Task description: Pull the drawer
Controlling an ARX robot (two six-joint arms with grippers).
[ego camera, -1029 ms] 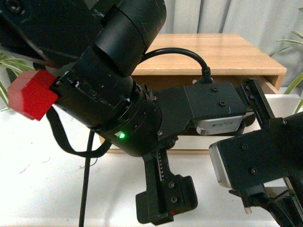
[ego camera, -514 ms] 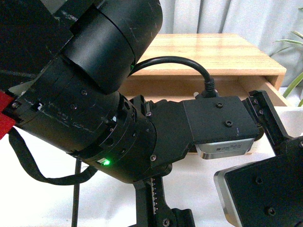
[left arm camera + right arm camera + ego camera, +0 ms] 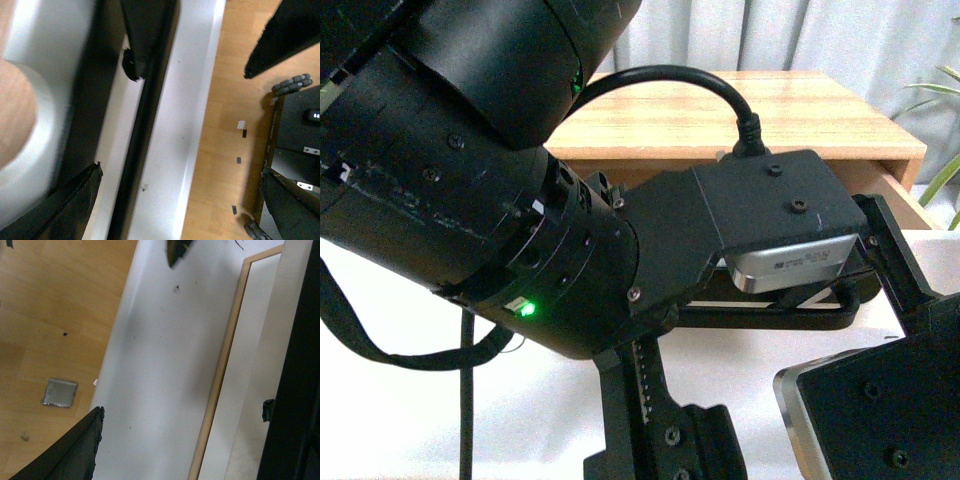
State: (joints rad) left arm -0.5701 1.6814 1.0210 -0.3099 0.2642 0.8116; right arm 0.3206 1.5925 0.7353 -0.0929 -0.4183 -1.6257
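Observation:
The drawer (image 3: 903, 196) shows only as a wooden side sticking out of the cabinet at the right, with its black bar handle (image 3: 770, 318) below my left wrist. In the left wrist view the handle (image 3: 142, 130) runs along the white front (image 3: 55, 45), whose notch (image 3: 15, 115) shows wood. My left gripper (image 3: 179, 170) is open, and the handle lies between its fingers (image 3: 70, 205), untouched. My right gripper (image 3: 195, 440) is open over the white tabletop beside the drawer's wood-edged front (image 3: 250, 390). Only one of its fingers (image 3: 75, 450) shows clearly.
The wooden cabinet (image 3: 770, 110) stands on a white table (image 3: 400, 400). My left arm (image 3: 470, 200) fills most of the front view and hides the drawer front. Wooden floor (image 3: 235, 125) lies beyond the table edge. Plant leaves (image 3: 942, 180) reach in at the far right.
My left arm has swung up and closer to the camera, hiding the red block. The black handle now shows under the left wrist. The right arm has dropped lower in the frame.

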